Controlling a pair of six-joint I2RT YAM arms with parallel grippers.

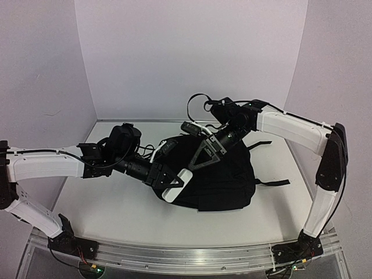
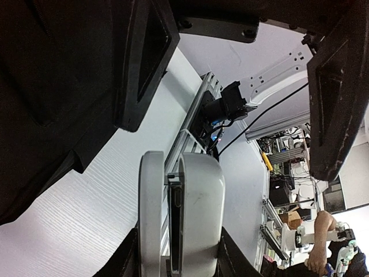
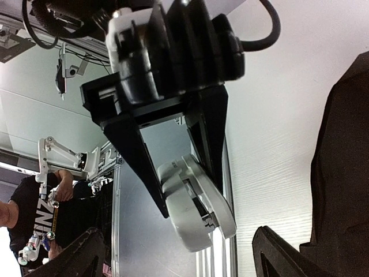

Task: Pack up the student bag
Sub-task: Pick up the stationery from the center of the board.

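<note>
Two arms converge over the near-left edge of the student bag (image 1: 226, 180).

1. Student bag: it lies flat on the white tabletop (image 1: 104, 209), right of centre. Two black webbing straps (image 1: 273, 182) trail from its right side onto the tabletop.
2. Left claw (image 1: 170, 179): clamped on a white case (image 1: 174, 187) with rounded corners and a dark seam along one edge. The left wrist view shows the case pinched between both fingertips. The case hangs at the near-left rim of the student bag; contact with the fabric cannot be determined.
3. Right claw (image 1: 200, 160): jaws spread wide, holding nothing. It sits above the left half of the student bag, just beyond the case. In the right wrist view its fingers (image 3: 86, 254) stand far apart at the lower corners, clear of the case.
4. Markings: white lettering (image 3: 46, 216) runs across the black shirt of a person (image 3: 23, 213) in the background, left of the student bag. It is partly cut off and cannot be read reliably.
</note>
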